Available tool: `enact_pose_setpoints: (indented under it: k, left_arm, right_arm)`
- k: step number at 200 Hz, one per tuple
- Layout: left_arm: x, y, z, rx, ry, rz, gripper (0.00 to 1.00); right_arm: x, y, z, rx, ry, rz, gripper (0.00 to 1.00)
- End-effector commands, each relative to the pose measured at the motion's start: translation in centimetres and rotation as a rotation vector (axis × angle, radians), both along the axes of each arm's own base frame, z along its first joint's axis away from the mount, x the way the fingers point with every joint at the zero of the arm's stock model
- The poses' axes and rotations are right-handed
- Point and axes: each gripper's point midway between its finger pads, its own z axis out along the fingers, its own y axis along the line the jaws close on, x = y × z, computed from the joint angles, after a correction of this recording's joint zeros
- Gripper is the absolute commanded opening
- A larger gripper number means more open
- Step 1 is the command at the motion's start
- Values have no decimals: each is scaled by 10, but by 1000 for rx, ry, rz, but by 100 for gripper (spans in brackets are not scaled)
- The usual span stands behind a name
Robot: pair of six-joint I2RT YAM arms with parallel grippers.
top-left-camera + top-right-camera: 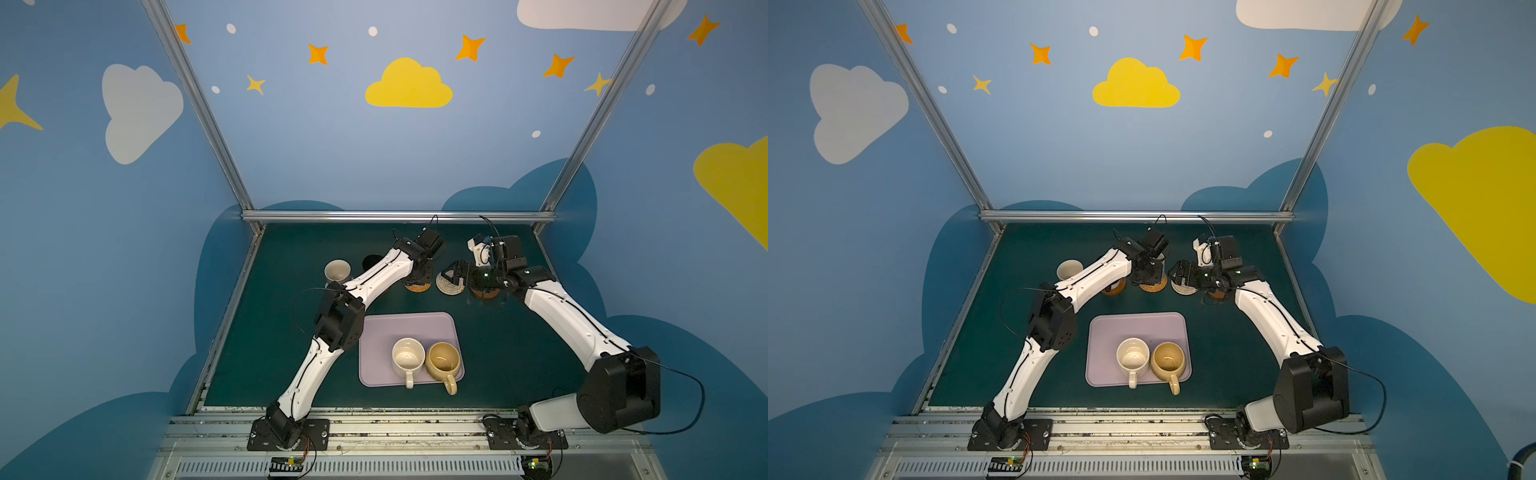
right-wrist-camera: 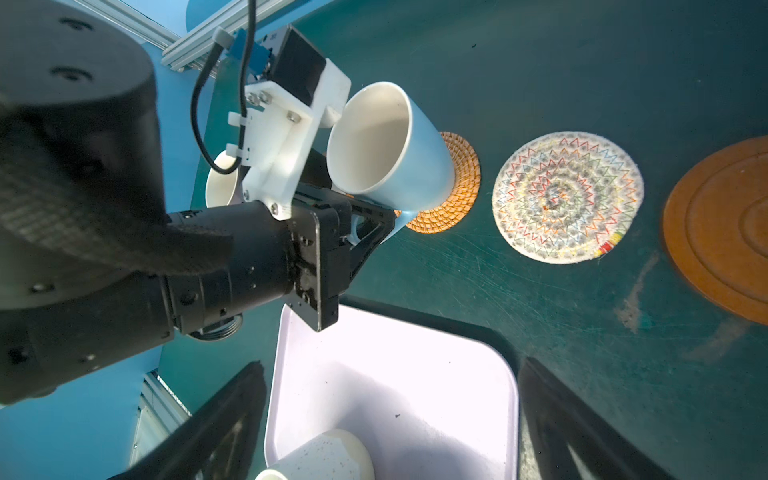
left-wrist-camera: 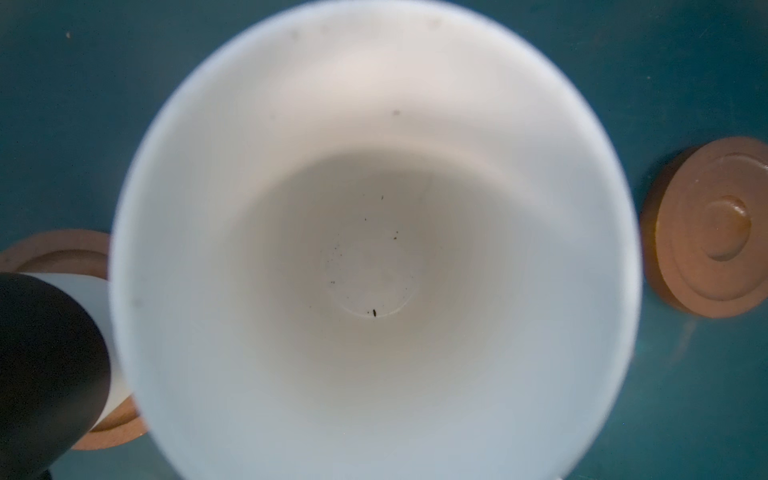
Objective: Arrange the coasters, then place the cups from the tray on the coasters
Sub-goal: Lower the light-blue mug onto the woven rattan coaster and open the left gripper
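Though top views hide it, the left pincer (image 2: 369,227) clamps the blue cup (image 2: 430,168).

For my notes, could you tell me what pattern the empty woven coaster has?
The cream coaster has rings of multicoloured zigzag stitching, clearest in the right wrist view.

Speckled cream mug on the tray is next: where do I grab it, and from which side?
Take the speckled cream mug by its handle, coming from the near edge of the tray. It stands upright, the handle sticks out toward the robot's base, and the mustard mug crowds its right side, so the wall there looks hard to straddle.
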Motion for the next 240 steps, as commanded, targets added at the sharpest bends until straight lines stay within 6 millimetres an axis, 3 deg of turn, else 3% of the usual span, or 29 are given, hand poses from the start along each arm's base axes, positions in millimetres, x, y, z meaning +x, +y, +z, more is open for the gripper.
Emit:
enact_pose_setpoints:
  k: [1, 38, 133, 190, 240]
  left_arm:
    - [5, -5, 13, 34, -70, -2, 3]
    - [2, 1, 2, 36, -25, 33, 3]
    - [1, 1, -3, 38, -13, 31, 3]
    - [0, -2, -5, 25, -7, 31, 22]
    - [-1, -4, 2, 5, -9, 32, 27]
  right_arm:
    - [3, 0, 4, 5, -9, 7, 94]
    - [2, -2, 4, 1, -11, 2, 94]
    - [3, -2, 7, 6, -11, -1, 94]
    - [3, -4, 2, 0, -2, -3, 94]
    - [1, -5, -2, -6, 4, -6, 94]
